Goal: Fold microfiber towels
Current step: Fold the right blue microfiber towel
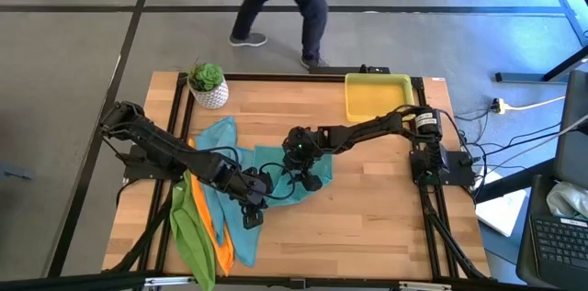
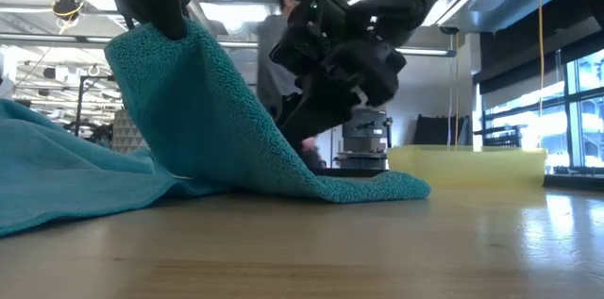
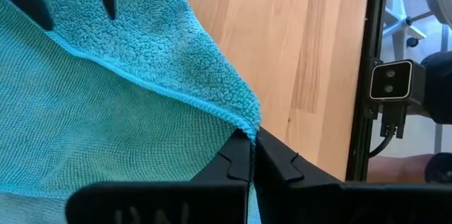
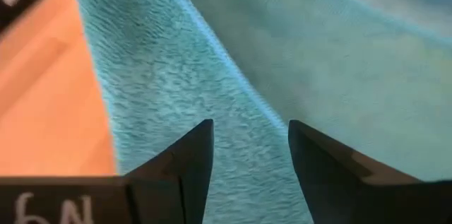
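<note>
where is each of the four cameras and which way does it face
High: overhead, looking down; both arms, table, yellow tray.
Low: table height, looking level; teal towel lifted.
Left wrist: left gripper shut on the towel's edge.
Right wrist: right gripper open over the towel.
Shared: all four show the teal towel.

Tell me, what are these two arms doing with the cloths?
They are folding microfiber towels on a wooden table. The left hand is pinched shut on the edge of a teal towel and holds it lifted off the table. The right hand hovers open over the same towel. A green towel and an orange towel lie at the table's left, and a yellow tray sits at the back.
</note>
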You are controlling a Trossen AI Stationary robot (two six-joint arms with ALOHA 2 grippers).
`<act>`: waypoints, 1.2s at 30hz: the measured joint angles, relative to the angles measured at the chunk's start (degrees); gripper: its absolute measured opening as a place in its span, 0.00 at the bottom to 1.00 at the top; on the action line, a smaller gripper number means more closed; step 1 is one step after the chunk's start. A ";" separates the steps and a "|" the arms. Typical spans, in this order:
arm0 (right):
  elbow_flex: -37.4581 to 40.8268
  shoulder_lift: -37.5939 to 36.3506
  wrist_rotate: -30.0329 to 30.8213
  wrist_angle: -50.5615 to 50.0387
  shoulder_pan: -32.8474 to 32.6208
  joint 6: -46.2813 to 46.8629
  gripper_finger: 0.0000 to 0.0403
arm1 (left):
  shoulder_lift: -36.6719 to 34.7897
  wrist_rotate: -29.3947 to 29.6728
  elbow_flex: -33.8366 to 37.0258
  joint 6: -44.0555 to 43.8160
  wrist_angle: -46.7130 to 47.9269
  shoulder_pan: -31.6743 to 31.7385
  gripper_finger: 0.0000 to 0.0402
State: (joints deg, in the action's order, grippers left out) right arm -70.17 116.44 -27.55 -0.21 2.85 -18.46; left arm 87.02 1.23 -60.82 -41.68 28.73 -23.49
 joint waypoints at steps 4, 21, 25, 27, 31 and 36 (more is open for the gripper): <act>0.00 0.06 2.60 3.33 0.07 -3.63 0.46 | 0.00 -0.02 0.00 -0.08 0.00 -0.58 0.00; 0.00 3.37 -0.27 7.53 -2.37 -4.28 0.46 | -0.02 -0.03 0.00 -0.12 1.26 -1.32 0.00; -0.02 3.26 -0.76 10.48 -1.49 -3.63 0.46 | -0.02 -0.04 0.00 -0.12 1.25 -1.50 0.00; -0.04 3.48 -0.98 11.10 -1.38 -3.45 0.46 | -0.02 -0.04 0.00 -0.12 1.26 -1.48 0.00; -0.04 4.96 -2.35 10.69 -1.79 -3.03 0.46 | -0.02 -0.04 0.00 0.14 1.25 -1.48 0.00; -0.02 6.25 -2.56 10.52 -2.32 -1.35 0.46 | -0.02 -0.04 0.00 0.27 1.27 -1.48 0.00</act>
State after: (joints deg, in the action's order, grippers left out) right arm -70.20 122.69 -30.11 10.31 0.54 -19.81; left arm 87.00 1.19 -60.82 -41.41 30.00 -24.97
